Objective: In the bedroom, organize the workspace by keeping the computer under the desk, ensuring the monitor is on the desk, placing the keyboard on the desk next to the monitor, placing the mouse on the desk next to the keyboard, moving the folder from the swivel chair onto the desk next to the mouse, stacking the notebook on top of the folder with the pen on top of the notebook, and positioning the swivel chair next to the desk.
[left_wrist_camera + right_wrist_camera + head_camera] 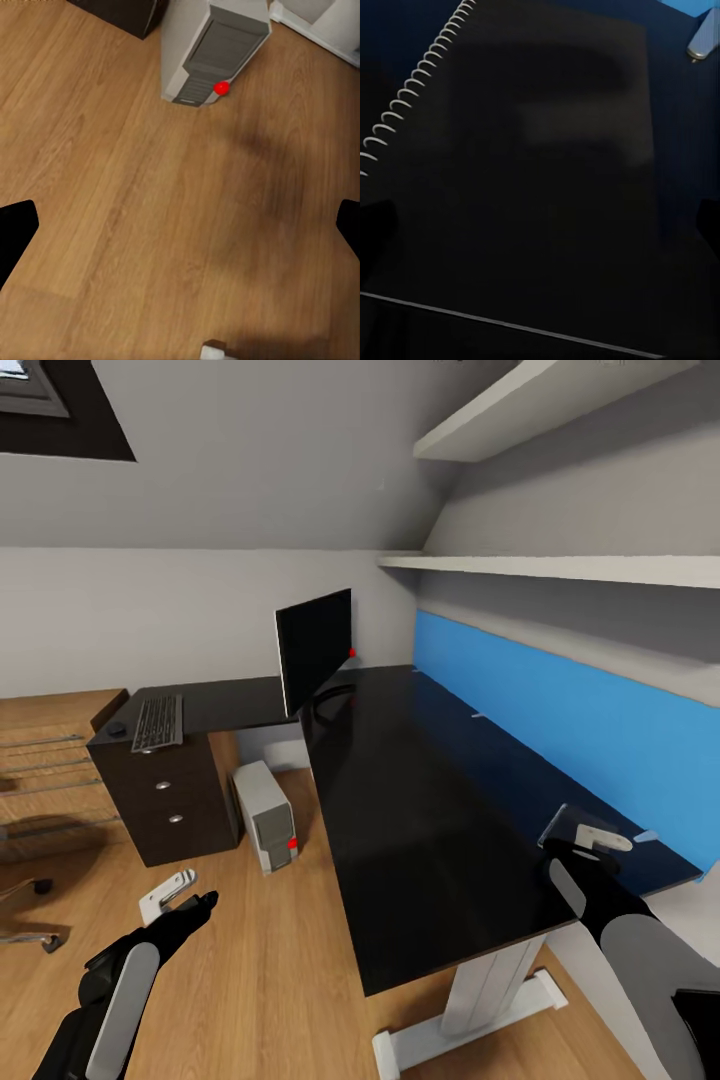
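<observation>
Right gripper [597, 840] hovers above the notebook [532, 180] on the desk [420, 810] at right; left gripper [172, 892], lower left, hangs released.

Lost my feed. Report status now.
Left gripper over floor, open, empty. Right gripper above notebook on desk. Keyboard, monitor on desk; computer beneath.
</observation>
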Robot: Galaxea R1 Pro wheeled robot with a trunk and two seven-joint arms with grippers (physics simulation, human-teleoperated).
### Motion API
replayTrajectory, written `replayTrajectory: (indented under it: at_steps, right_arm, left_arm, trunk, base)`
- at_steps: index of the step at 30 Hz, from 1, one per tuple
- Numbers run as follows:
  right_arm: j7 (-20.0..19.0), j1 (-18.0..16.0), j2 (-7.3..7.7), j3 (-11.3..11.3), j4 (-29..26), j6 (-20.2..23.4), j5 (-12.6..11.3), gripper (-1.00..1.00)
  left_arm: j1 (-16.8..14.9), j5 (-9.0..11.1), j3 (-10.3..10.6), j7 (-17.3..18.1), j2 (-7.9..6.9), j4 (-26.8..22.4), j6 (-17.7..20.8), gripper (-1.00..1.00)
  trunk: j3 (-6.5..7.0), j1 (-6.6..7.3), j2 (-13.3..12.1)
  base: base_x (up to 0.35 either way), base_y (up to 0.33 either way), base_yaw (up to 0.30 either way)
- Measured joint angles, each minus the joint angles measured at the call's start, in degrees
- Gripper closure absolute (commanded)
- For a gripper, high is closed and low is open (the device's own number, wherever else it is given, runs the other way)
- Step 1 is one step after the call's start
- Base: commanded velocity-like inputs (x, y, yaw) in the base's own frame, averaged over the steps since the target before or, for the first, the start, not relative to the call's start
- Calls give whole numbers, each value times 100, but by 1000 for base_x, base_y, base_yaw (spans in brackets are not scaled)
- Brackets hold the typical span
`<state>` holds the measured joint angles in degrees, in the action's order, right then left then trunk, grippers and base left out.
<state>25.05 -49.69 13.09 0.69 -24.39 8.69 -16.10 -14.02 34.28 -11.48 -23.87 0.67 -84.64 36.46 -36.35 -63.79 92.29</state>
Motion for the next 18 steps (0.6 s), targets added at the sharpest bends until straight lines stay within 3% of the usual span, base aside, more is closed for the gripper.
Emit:
replayTrajectory:
  at_steps: [18]
  right_arm:
    - [7, 4, 9, 2, 62, -1, -56, -100]
  left_arm:
    - [0, 0, 3, 0, 0, 17, -1, -100]
  trunk:
    - [305, 374, -684]
  base:
    - [0, 0, 0]
